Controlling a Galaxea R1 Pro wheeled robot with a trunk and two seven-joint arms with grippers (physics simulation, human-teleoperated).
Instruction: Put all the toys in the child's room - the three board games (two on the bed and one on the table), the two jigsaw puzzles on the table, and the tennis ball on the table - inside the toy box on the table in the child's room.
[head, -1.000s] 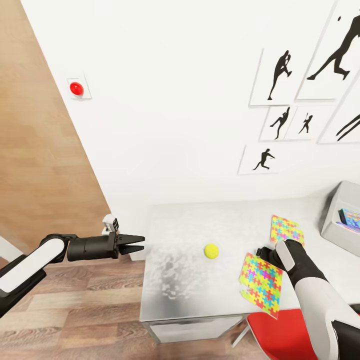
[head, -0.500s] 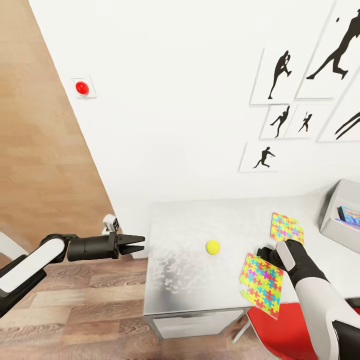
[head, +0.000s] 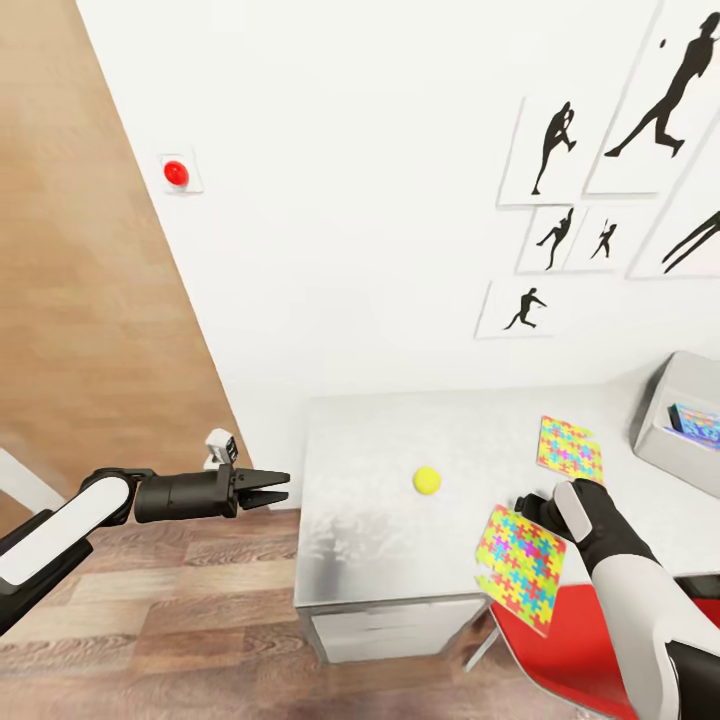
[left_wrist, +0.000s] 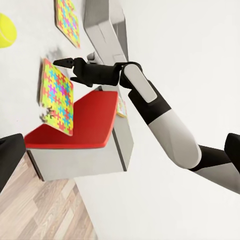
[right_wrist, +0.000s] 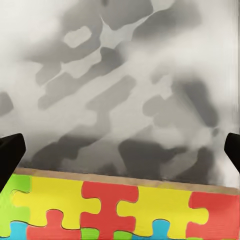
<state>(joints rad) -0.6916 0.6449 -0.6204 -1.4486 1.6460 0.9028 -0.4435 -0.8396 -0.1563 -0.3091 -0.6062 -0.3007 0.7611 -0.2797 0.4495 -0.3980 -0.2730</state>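
Observation:
One jigsaw puzzle (head: 520, 565) lies at the table's (head: 370, 500) front edge and hangs out over it. My right gripper (head: 527, 507) stands open at this puzzle's far edge; the right wrist view has that edge (right_wrist: 120, 210) low between the spread fingers. The second jigsaw puzzle (head: 570, 449) lies flat further back. The tennis ball (head: 427, 480) rests mid-table, left of both. At the right stands the grey toy box (head: 660, 440) with a blue board game (head: 697, 423) inside. My left gripper (head: 283, 489) hovers open over the floor, left of the table. The bed is out of view.
A red chair (head: 580, 650) stands under the table's front edge, below the overhanging puzzle. A white wall with silhouette pictures (head: 560, 150) runs behind the table. A red knob (head: 176, 172) is on the wall. White drawers (head: 390, 630) sit under the top.
The view has shifted, so the camera moved. Against the table, the near puzzle has slid further out over the front edge, staying by my right gripper. Both arms keep their pose.

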